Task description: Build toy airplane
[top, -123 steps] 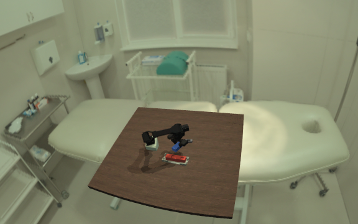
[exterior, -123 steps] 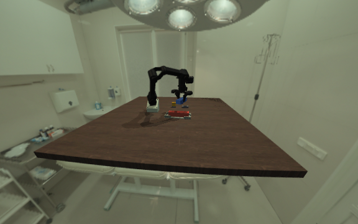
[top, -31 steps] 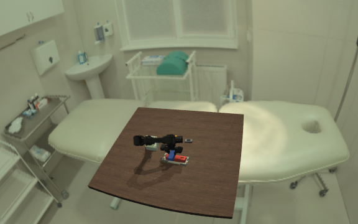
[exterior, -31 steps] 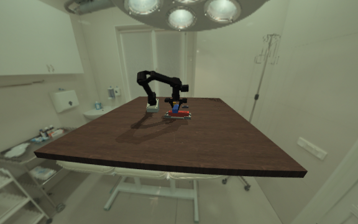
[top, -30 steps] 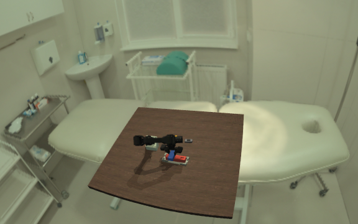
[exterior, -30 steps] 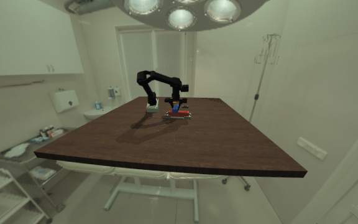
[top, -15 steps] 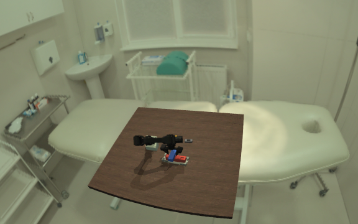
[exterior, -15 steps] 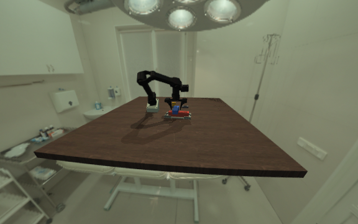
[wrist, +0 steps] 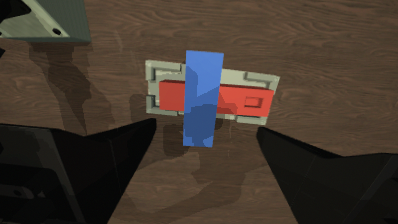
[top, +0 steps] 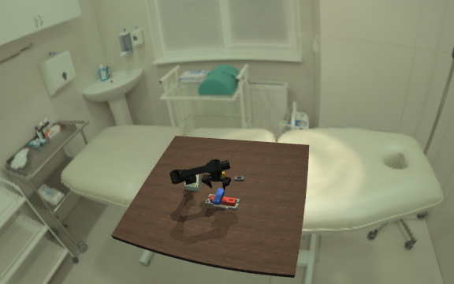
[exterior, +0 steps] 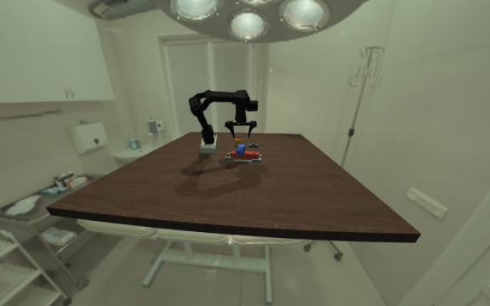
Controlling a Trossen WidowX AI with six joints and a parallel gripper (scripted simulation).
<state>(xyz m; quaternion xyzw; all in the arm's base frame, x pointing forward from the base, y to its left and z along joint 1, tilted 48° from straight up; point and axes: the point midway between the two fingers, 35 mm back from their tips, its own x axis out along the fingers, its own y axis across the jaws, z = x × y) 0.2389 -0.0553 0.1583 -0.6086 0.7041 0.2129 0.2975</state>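
Note:
The red fuselage (top: 231, 201) (exterior: 251, 155) (wrist: 172, 95) lies lengthwise in the pale grey cradle (top: 224, 206) (wrist: 235, 76). The blue wing (top: 219, 196) (exterior: 240, 150) (wrist: 203, 75) lies crosswise over the fuselage. It covers its own tab and the wing socket, so how deep it sits cannot be told. The small socket (wrist: 253, 102) near the fuselage's right end is empty. A small yellow piece (top: 223, 173) (exterior: 237, 141), likely the tail fin, is on the table behind. My gripper (top: 217, 185) (exterior: 242, 137) (wrist: 207, 127) is open and empty, above and behind the cradle, not touching the wing.
A small dark grey block (top: 239, 178) (exterior: 253, 145) lies behind the cradle, right of the yellow piece. The arm's pale base (top: 192, 187) (exterior: 208, 150) (wrist: 75, 22) stands to the left. The brown table's front edge (exterior: 228, 229) is well in front of the cradle.

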